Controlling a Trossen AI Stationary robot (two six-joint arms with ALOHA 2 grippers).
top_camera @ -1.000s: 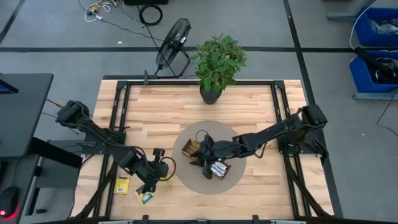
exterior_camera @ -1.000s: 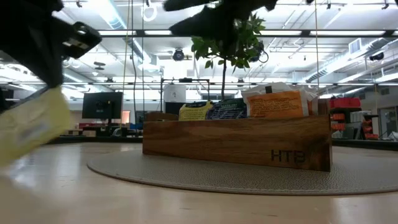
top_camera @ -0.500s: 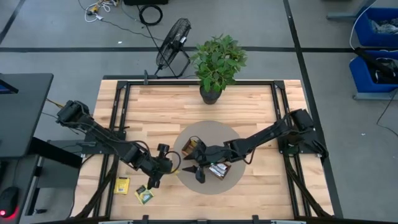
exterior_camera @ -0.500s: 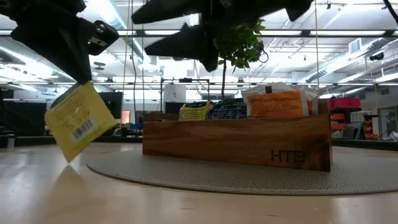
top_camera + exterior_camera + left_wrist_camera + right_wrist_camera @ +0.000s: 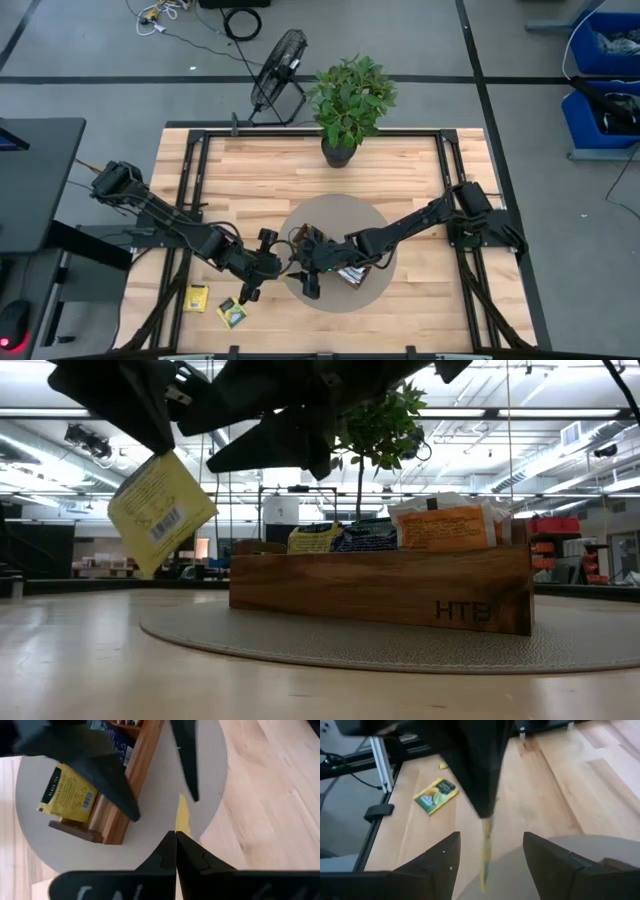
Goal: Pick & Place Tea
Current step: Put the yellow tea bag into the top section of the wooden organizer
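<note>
Two arms meet over the round grey mat, at its left edge. Left gripper is clenched on a yellow tea sachet, held by its top edge and hanging tilted, clear of the desk. In the left wrist view the sachet shows edge-on, a thin yellow strip sticking out past the closed fingertips. Right gripper is just beside it with fingers spread, released, nothing in them; in the right wrist view the sachet hangs between the two open fingers, touching neither as far as I can tell.

Wooden divided tray sits on the mat, marked HTB on the side. Standing in it: a yellow sachet, a dark navy one, an orange-and-white one. Left wrist view shows another yellow sachet in the tray.

Two more yellow sachets lie flat near the desk's front-left corner: one by the left edge, one nearer the front edge.

Potted plant stands at the middle of the desk's back edge.
</note>
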